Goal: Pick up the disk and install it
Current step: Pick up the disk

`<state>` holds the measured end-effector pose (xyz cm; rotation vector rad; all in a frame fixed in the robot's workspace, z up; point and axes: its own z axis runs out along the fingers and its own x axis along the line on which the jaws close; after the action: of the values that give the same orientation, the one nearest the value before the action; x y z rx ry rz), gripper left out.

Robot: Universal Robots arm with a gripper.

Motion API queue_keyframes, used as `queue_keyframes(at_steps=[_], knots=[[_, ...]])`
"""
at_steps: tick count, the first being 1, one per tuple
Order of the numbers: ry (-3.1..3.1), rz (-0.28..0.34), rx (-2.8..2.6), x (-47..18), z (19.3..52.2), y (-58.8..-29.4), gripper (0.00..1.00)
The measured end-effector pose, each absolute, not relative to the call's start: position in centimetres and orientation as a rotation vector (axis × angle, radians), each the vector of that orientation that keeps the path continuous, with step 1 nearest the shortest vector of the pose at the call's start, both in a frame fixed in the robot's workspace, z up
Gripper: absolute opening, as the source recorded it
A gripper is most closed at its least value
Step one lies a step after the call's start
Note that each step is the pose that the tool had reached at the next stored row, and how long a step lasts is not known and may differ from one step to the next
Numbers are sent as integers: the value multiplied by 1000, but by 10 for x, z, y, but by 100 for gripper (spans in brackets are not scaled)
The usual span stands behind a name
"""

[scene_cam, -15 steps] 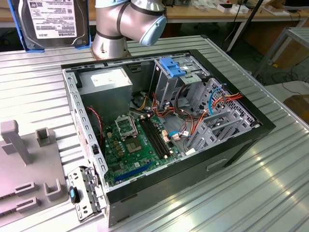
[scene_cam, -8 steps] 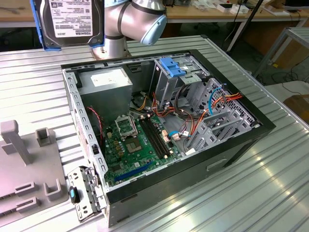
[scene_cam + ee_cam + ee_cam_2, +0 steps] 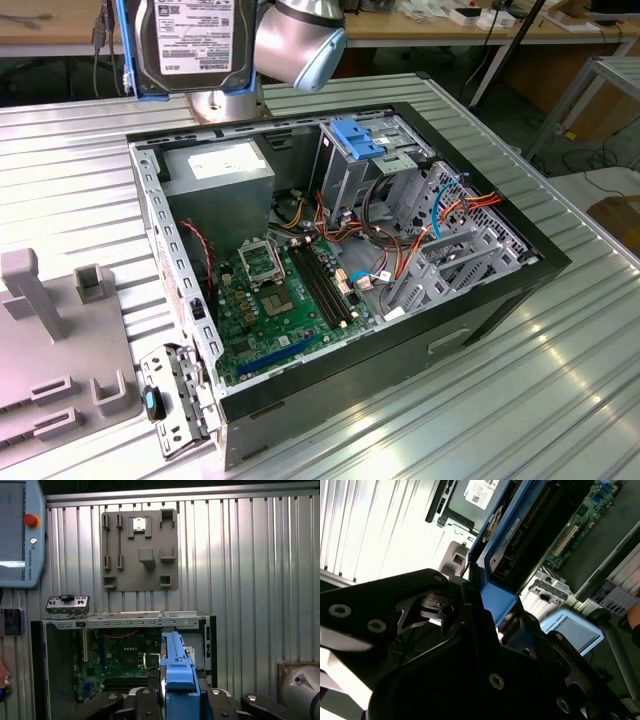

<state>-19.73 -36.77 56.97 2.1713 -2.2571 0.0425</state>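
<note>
On the ribbed metal table [image 3: 480,400], nearest to the exterior camera, a grey plate [image 3: 50,370] with raised blocks lies at the exterior view's left. Just beside it is the computer case [image 3: 350,370], laid on its side with the open face up. Inside, a green board [image 3: 280,290] covers the floor of the case. Farther back sits the grey power supply box [image 3: 218,170]. To the exterior view's right of it there is a blue bracket [image 3: 360,138] on the metal cage, with orange and blue cables around.

Behind the far wall of the case, high over the table, hangs the disk [image 3: 185,45]. Its white label faces the camera and blue rails run along both edges. The grey arm [image 3: 300,40] is just beside it. In the first wrist view the gripper [image 3: 177,702] is closed on the disk [image 3: 176,672], with black fingers [image 3: 150,700] pressing from two sides. The open case shows beyond the blue rail, apart from it.
</note>
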Motion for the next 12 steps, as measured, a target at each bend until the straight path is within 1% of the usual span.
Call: queue_keyframes(at_steps=[12], knots=[[-2257,41,2171,-119,570,-368,37]])
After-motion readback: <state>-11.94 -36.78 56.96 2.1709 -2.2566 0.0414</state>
